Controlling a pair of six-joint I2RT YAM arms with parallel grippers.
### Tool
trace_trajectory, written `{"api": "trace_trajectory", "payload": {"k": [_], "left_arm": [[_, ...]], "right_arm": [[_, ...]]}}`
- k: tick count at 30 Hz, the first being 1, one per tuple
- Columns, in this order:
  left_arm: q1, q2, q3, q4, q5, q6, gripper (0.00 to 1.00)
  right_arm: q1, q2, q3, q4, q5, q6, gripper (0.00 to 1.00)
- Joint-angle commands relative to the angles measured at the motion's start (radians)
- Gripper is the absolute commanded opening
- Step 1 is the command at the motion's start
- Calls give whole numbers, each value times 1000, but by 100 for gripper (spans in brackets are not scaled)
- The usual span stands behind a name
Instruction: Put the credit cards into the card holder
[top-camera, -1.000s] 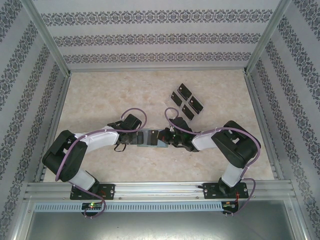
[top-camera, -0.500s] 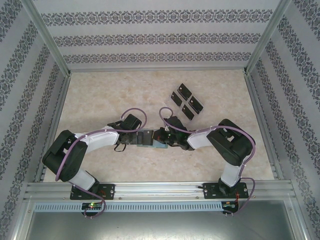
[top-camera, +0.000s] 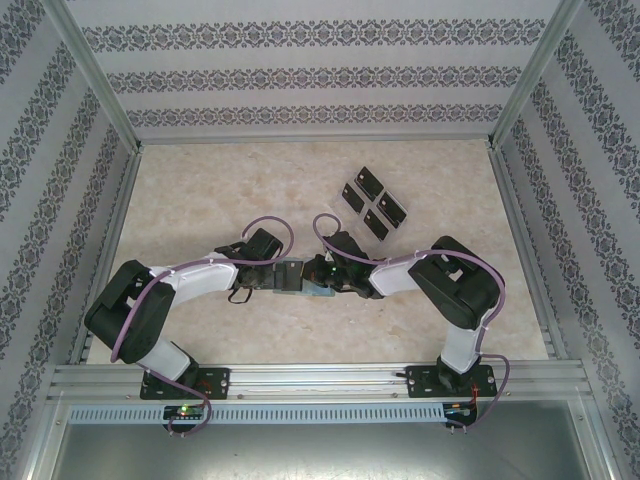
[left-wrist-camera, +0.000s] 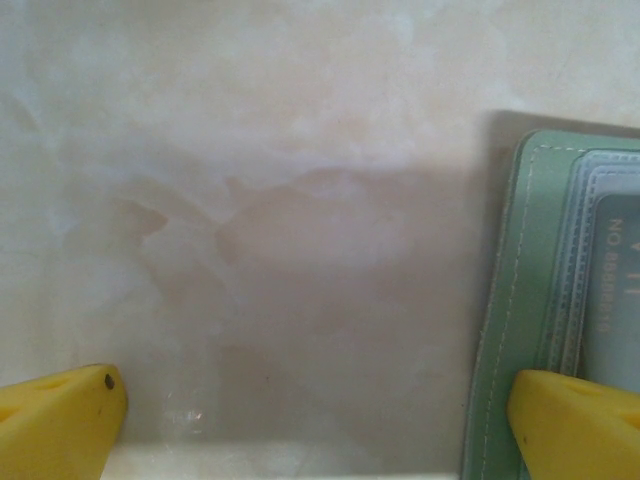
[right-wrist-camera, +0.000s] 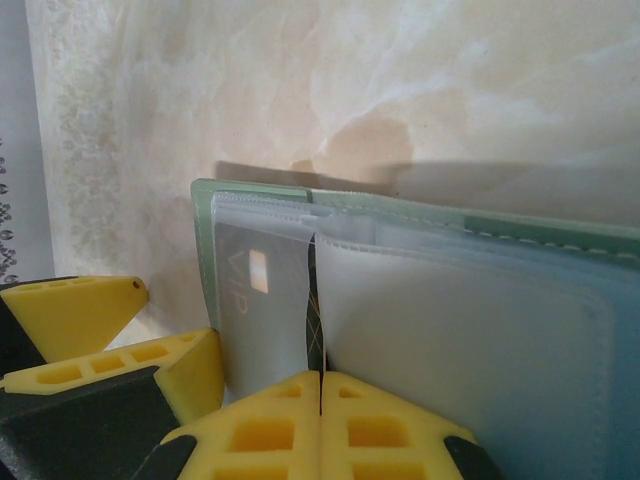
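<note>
Lying open at the middle of the table, the card holder sits between wide-open left fingers, one tip over its left edge apparently to steady it, and closed right fingers set at a clear pocket holding a card, seemingly to push it home, while four credit cards wait behind it, a little to the right.

A grey-green, soft rectangular card holder lies on the pale marbled counter, near the middle of its front part. It sits between the left end effector at its left edge and the right end effector on its right. One thin black plastic card sits in a pocket of the holder. Four small black rectangular credit cards lie clustered behind it and to the right, well apart from it.
</note>
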Motion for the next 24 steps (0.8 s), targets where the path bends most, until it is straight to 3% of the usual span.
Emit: {"api": "trace_trajectory", "payload": {"k": [1,5,15,24], "left_arm": [[7,19,-29,16,39,-15,100],[8,17,-29,14,38,-14,100],[7,13,-34,22,41,-16,100],[7,15,-28,24,42,-12,100]], "right_arm": [[27,-6,22,-37,-21,-14,1],[22,-59,27,-92,-13,-32,25],[3,-260,49,-352,67,-108,60],[20,-277,47,-523,155,-144,66]]}}
